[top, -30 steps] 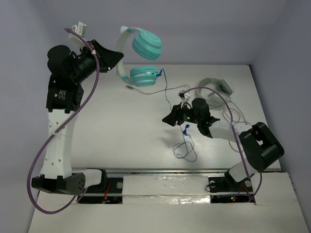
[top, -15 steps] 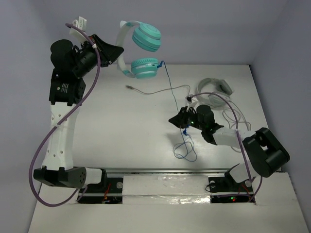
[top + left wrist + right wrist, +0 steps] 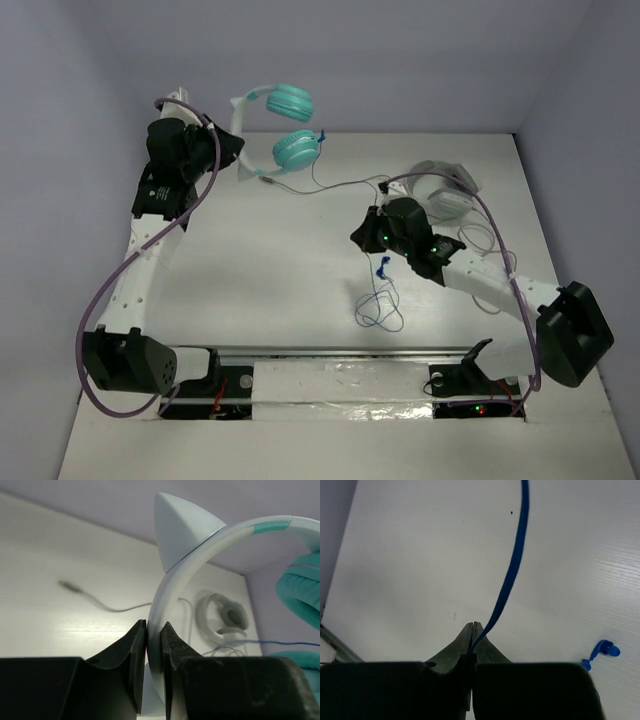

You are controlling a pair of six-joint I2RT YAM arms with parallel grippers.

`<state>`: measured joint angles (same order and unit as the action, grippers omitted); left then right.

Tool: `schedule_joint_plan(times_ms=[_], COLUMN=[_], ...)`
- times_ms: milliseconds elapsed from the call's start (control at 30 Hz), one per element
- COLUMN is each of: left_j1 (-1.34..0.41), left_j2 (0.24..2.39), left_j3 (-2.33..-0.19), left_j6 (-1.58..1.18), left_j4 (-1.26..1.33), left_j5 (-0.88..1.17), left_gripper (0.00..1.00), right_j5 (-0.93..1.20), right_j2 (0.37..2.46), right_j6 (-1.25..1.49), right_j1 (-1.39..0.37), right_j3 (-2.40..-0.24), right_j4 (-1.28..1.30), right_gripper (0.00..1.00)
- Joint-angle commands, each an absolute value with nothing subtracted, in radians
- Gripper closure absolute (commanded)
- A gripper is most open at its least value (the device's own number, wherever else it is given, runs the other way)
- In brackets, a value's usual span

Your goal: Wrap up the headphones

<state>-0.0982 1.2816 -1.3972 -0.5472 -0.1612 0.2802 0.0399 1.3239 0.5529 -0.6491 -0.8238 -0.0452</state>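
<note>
– Headphones (image 3: 297, 150) first: where are they, and what has them?

– From the biggest thing down: the white worktop (image 3: 250, 270) carries everything. At its 11 o'clock the left arm holds the teal set up off the surface. The left fingers (image 3: 235, 152) are clenched on the pale headband (image 3: 167, 590), with both cups out at the 3 o'clock side of that grip.

– And the other set?

– A white-grey pair (image 3: 445, 190) lies at 2 o'clock. Its grey cable (image 3: 340, 185) trails toward 10 o'clock, and the plug end lies near the lifted cups. It is not ours.

– The right arm?

– It is just to the 3 o'clock side of centre. The right fingers (image 3: 473, 630) are pinched tight on the thin blue cable (image 3: 512, 575), which leaves them toward 12 o'clock. Spare cable lies in loops (image 3: 380, 315) at their 6 o'clock, with the blue earbuds (image 3: 605, 650) on the worktop nearby.

– So how should the winding go?

– As I judge it, the wrap has not begun, so this pinch is the lead for the first turn.
  - Carry the cable toward 11 o'clock and lay it round the band between the cups.
  - Use only light tension, since a hard pull could drag the band through the left grip.
  - Let the loops feed freely.
  - Pass above the grey cable, which looks likely to snag.
</note>
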Motion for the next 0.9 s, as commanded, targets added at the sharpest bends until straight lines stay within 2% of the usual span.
schedule_joint_plan(times_ms=[0, 233, 400, 567, 733, 867], left_j1=[-0.097, -0.097, -0.120, -0.152, -0.282, -0.359], left_j2=[1.223, 1.221, 1.244, 1.272, 1.347, 1.381], left_j3=[-1.339, -1.206, -1.192, -1.148, -1.184, -1.204], left_j6=[-0.561, -0.568, -0.505, -0.462, -0.388, -0.337], left_j4=[-0.038, 0.023, 0.002, -0.020, -0.075, -0.089], left_j5=[0.122, 0.063, -0.027, -0.051, -0.072, -0.034], left_gripper=[1.00, 1.00, 1.00, 1.00, 1.00, 1.00], right_j5=[-0.146, -0.385, -0.514, -0.577, -0.552, -0.612], right_j2=[1.359, 1.489, 1.551, 1.562, 1.606, 1.618], right_j6=[0.520, 0.474, 0.407, 0.338, 0.206, 0.083], right_j1=[-0.732, -0.960, -1.147, -1.216, -1.249, -1.249], right_j3=[-0.925, -1.141, -1.351, -1.512, -1.663, -1.727], right_j4=[0.208, 0.473, 0.699, 0.821, 0.919, 0.888], right_gripper=[1.00, 1.00, 1.00, 1.00, 1.00, 1.00])
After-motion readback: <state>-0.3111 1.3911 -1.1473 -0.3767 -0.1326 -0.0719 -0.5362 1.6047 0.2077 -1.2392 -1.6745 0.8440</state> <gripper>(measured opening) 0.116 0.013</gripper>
